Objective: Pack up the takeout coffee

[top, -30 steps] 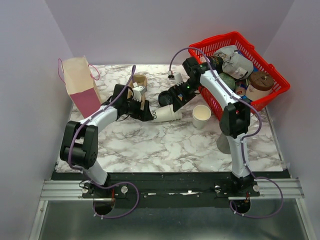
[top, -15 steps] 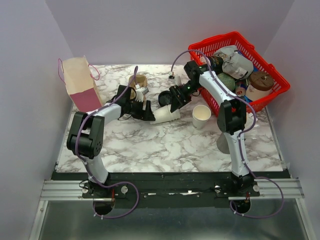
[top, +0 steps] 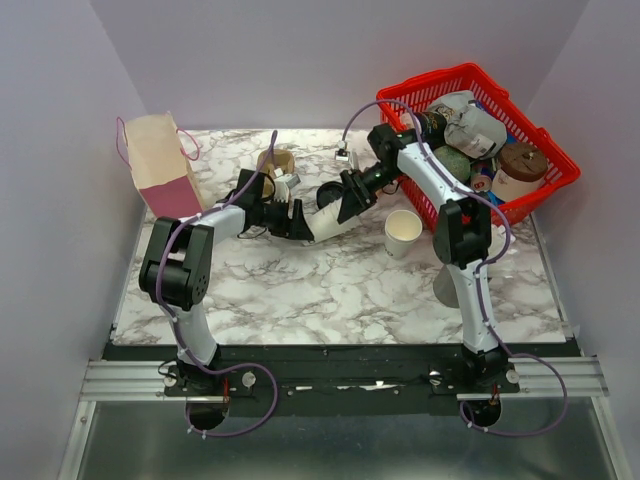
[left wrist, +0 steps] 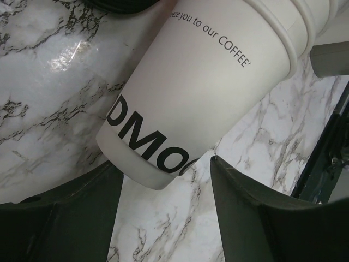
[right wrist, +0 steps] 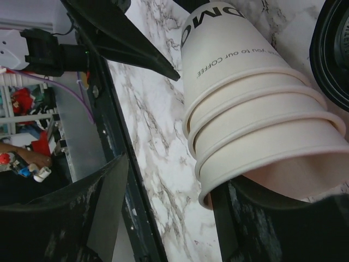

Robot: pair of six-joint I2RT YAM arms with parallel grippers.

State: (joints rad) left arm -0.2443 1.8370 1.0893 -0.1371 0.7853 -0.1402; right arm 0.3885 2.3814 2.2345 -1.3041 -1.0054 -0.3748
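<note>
A stack of nested white cups (top: 330, 222) with black lettering lies on its side on the marble table. My left gripper (top: 292, 220) is open, and the stack's base (left wrist: 147, 169) sits just between its fingertips (left wrist: 163, 188). My right gripper (top: 350, 203) is open at the stack's mouth end (right wrist: 262, 164), with one finger at the rim (right wrist: 170, 185). A round black lid (top: 328, 193) lies beside the stack, and part of it shows at the right wrist view's edge (right wrist: 334, 49). A single lidless white cup (top: 403, 232), cream inside, stands upright to the right. No cup with a lid on it shows.
A red basket (top: 470, 72) full of items stands at the back right. A tan and pink paper bag (top: 160, 170) stands at the back left. A brown ring-shaped item (top: 278, 160) lies behind my left gripper. A grey cup-like shape (top: 446, 285) sits beside the right arm.
The stack has shifted slightly toward the back between the two grippers. My left arm's elbow has swung slightly right. My right gripper has edged left a little.
</note>
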